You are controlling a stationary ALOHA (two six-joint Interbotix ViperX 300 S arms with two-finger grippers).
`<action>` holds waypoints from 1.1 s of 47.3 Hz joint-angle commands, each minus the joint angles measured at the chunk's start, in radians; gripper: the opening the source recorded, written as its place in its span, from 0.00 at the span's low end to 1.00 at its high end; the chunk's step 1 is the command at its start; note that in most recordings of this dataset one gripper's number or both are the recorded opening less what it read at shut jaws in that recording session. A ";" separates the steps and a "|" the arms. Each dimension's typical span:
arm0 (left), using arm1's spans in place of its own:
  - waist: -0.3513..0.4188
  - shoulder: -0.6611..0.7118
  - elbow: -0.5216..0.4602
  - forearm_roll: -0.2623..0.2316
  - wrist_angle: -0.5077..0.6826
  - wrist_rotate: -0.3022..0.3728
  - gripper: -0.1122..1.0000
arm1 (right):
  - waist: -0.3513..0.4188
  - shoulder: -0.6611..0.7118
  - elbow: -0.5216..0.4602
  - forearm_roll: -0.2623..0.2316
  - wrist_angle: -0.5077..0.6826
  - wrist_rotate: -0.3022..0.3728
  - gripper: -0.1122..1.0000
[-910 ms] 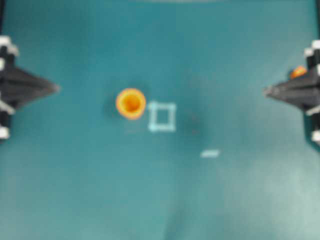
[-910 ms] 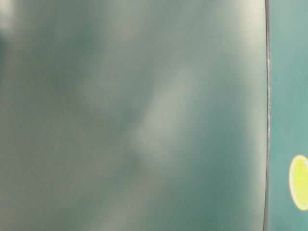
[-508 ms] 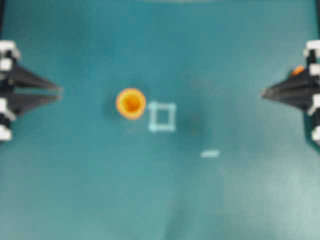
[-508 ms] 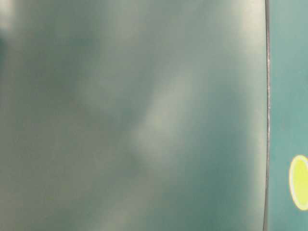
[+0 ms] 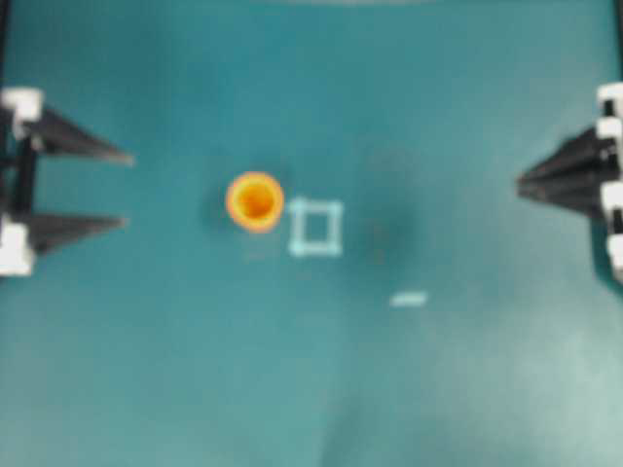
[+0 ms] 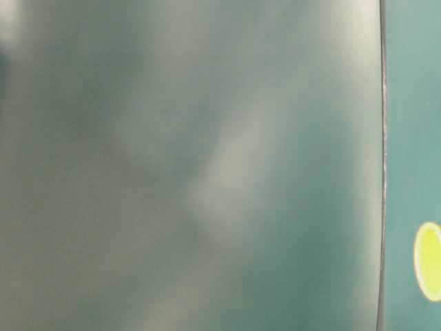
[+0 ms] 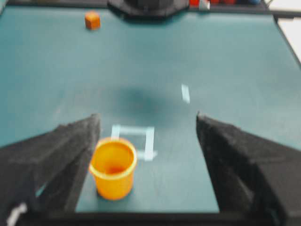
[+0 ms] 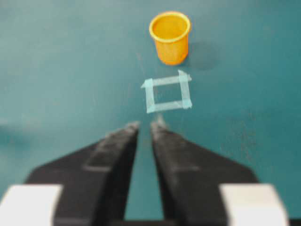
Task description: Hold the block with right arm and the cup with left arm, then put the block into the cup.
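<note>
One teal tabletop [image 5: 195, 370], lightly marked

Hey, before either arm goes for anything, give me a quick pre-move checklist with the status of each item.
1. Cup upright, mouth up: ok; it stands beside the tape square, apart from it.
2. Left gripper open wide enough for the cup: ok; its jaws are spread and nothing is between them.
3. Left gripper lined up with the cup: not ok; in the left wrist view the cup sits close to one jaw, off centre.
4. Block located: ok; it lies at the table's far edge near the right arm's base.
5. Right gripper ready for the block: not ok; its jaws are nearly closed and the block is outside its view.
</note>
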 commanded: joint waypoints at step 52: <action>0.032 0.701 -0.166 0.003 -0.048 -0.015 0.89 | -0.333 0.114 -0.029 -0.133 0.554 0.296 0.71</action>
